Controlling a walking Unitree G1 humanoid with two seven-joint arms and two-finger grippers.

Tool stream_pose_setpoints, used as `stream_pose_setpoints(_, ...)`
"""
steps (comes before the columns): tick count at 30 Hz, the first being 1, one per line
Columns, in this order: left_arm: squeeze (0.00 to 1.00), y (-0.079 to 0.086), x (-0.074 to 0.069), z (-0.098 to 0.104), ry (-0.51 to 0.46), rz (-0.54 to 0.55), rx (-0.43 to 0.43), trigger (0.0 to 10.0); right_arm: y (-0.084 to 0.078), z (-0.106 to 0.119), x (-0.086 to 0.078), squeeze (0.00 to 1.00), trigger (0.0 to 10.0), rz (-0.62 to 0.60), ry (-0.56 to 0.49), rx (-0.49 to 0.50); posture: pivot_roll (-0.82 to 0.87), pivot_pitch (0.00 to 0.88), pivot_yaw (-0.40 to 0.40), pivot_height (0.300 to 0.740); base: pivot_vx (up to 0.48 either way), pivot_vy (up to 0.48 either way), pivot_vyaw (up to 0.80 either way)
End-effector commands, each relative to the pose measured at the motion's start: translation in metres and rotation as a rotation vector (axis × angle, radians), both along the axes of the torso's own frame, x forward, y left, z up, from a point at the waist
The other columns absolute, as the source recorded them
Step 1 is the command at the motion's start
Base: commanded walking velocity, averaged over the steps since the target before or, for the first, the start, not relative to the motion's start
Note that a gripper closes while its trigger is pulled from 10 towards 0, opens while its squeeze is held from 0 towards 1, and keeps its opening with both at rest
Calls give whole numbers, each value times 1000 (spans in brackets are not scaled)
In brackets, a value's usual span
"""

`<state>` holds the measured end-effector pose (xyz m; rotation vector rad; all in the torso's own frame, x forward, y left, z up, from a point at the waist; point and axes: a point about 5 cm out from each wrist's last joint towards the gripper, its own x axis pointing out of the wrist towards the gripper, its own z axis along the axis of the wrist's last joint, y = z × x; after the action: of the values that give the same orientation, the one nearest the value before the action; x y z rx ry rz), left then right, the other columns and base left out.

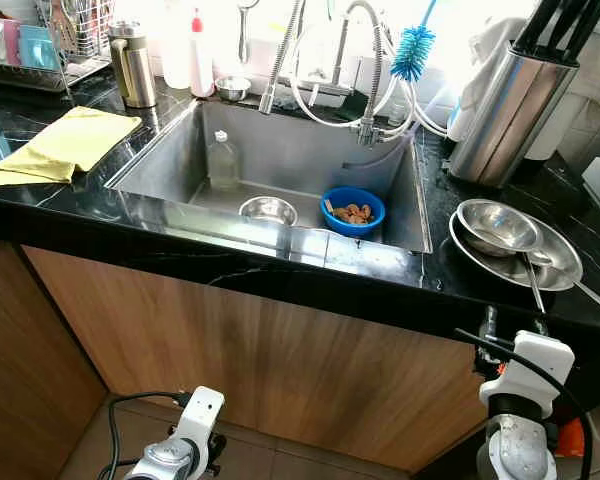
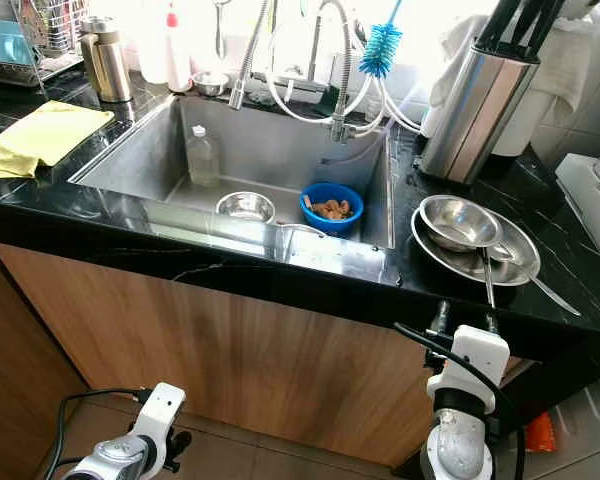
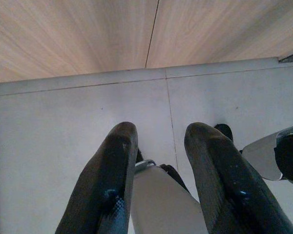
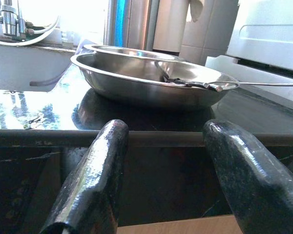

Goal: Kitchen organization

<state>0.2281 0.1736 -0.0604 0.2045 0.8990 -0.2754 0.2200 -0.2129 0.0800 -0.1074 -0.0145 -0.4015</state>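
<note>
Right gripper (image 4: 163,180), fingers spread and empty, sits just below the counter edge before the steel plate (image 4: 136,87); it should rise above the rim first, while the left gripper (image 3: 158,180) hangs parted.

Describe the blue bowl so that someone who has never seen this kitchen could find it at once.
Start at the steel sink set in the black countertop. On its floor, towards the front right corner, sits the blue bowl, beside a small steel bowl. It is the sink's one blue item and holds brownish scraps.
</note>
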Motion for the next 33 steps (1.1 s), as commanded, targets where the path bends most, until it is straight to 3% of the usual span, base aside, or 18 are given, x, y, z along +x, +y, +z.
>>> stream_pose_setpoints(1,0,-1,-3,-2,13,-8,4,10000,-5,3,0,0,10000,-12,-2,-7,166,9,-127,711,0,0,0)
stream_pose_setpoints(8,0,-1,-3,-2,13,-8,4,10000,-5,3,0,0,10000,-11,-2,-7,166,9,-127,711,0,0,0)
stream_pose_setpoints(9,0,0,-2,-2,13,-4,4,10000,-6,6,4,431,10000,-31,-17,1,168,32,-121,711,0,0,0)
stream_pose_setpoints(10,0,0,-2,-1,13,-2,4,10000,-7,10,9,0,10000,-48,-36,6,169,41,-116,711,0,0,0)
stream_pose_setpoints(11,0,1,-2,-1,14,-2,5,10000,-9,15,14,0,10000,-67,-55,14,169,42,-115,711,0,0,0)
stream_pose_setpoints(33,0,2,-2,-1,13,-3,5,10000,-12,20,17,0,10000,-99,-72,14,173,44,-113,711,0,0,0)
